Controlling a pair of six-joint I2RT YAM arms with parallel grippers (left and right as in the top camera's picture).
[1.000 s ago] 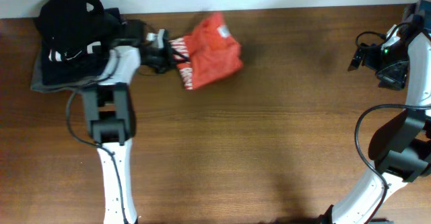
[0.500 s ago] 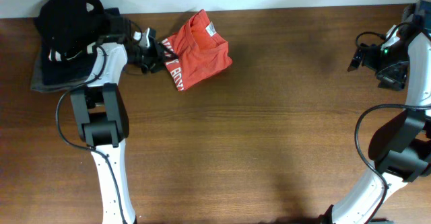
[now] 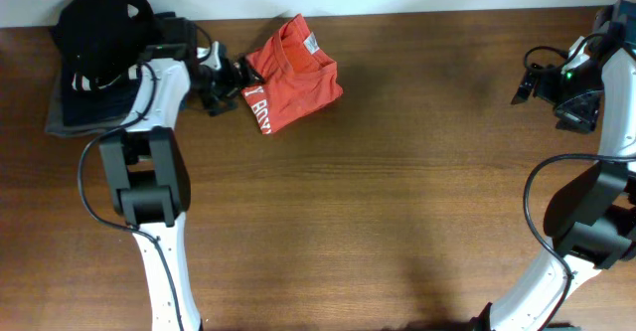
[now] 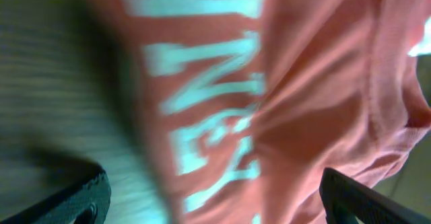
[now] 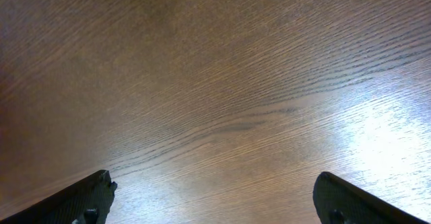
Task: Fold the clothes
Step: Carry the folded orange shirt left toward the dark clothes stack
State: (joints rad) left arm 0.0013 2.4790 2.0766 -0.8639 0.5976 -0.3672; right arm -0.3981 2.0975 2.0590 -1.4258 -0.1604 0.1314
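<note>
Toward the upper left of the overhead frame, the orange-red T-shirt [image 3: 293,87] lies on the table [image 3: 378,202] as a compact, slightly crooked bundle. Its neck label [image 3: 310,43] faces up at the far edge, and white lettering [image 3: 255,107] runs along its left edge. The left gripper [image 3: 238,78] sits just beside that edge with its jaws spread wide. In the left wrist view its fingertips [image 4: 74,197] stand at the two lower corners with cloth filling the space beyond, so nothing looks pinched.

The step appears to be taking hold of the folded shirt. To do it well, the jaws should close on the shirt's edge before moving sideways, so no layer is dragged open. The fold's corners look uneven, and a light squaring may be worth it.

At the upper right, the right gripper [image 3: 524,82] is open too, with only bare wood under it.

The wrist view is blurred, but some of the lettering can still be read. Whether a finger touches the cloth cannot be told. The sleeves are tucked out of sight. At the upper left corner, the arm partly covers a pile of dark garments [image 3: 99,48].
</note>
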